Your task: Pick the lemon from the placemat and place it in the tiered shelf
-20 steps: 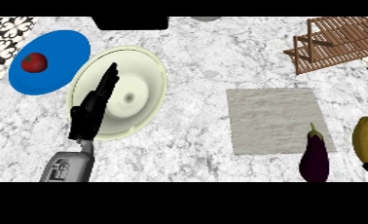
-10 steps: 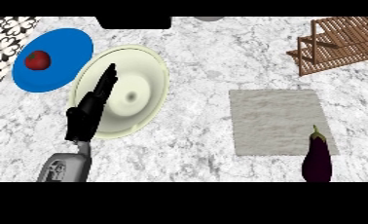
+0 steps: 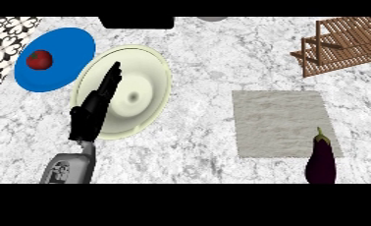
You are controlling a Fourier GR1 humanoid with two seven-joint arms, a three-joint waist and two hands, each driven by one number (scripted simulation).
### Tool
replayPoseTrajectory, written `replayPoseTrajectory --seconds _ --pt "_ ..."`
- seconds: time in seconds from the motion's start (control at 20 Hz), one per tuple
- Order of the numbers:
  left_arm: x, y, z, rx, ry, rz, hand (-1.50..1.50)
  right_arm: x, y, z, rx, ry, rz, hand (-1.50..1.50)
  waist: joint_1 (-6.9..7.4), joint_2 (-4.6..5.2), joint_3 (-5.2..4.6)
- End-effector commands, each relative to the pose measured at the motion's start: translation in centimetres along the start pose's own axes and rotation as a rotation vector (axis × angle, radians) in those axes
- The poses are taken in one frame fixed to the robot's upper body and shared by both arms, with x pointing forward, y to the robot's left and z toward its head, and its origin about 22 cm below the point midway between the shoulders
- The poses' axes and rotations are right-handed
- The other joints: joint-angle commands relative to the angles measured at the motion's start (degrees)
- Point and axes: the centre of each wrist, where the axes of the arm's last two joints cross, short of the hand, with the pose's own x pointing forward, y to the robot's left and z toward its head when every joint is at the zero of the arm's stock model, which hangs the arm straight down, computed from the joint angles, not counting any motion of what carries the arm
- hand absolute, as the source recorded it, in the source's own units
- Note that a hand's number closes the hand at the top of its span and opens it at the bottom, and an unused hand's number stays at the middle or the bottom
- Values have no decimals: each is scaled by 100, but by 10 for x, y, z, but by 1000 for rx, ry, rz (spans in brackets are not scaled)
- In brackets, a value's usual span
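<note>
Lemon: I cannot find it anywhere in the head view, neither on the placemat [image 3: 284, 123] nor in the shelf [image 3: 339, 44].

From the head view I see the grey placemat lying flat on the marble worktop [image 3: 210, 68] at the right, with nothing resting on its middle. An eggplant [image 3: 320, 159] lies at its lower right corner, stem up, overlapping the mat's edge. The wooden tiered shelf stands at the upper right, well apart from the mat and cut off by the view's right edge.

My left hand [image 3: 92, 109] shows at the lower left, over the left part of a pale plate [image 3: 148, 90], fingers straight and together, pointing up the view, holding nothing. Its grey forearm comes in from the lower edge. My right hand shows nowhere.

Beside the pale plate, to the upper left, sits a blue plate [image 3: 65, 48] carrying a tomato [image 3: 39, 60]. A black block [image 3: 137, 22] lies at the top edge of the worktop.
</note>
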Motion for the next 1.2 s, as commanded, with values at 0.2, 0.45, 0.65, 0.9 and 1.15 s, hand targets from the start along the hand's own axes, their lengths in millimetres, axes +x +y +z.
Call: replayPoseTrajectory --seconds 0.2,0.45,0.65,0.9,1.15 --pt "-4 10 0 9 0 7 0 -6 -4 -47 -105 12 21 150 34 9 0" --pt "-2 14 -4 -1 -1 -6 0 -20 -11 -66 -126 -4 26 150 10 3 1" --pt "-3 -7 -16 -15 -6 4 0 -27 3 -84 -153 -62 155 150 52 25 1" --pt "-12 14 -6 -11 -7 11 0 -43 21 -106 -159 -62 169 150 98 33 1" --pt "-2 4 -11 -11 -24 5 0 -57 42 -115 -230 -153 270 150 142 44 6"
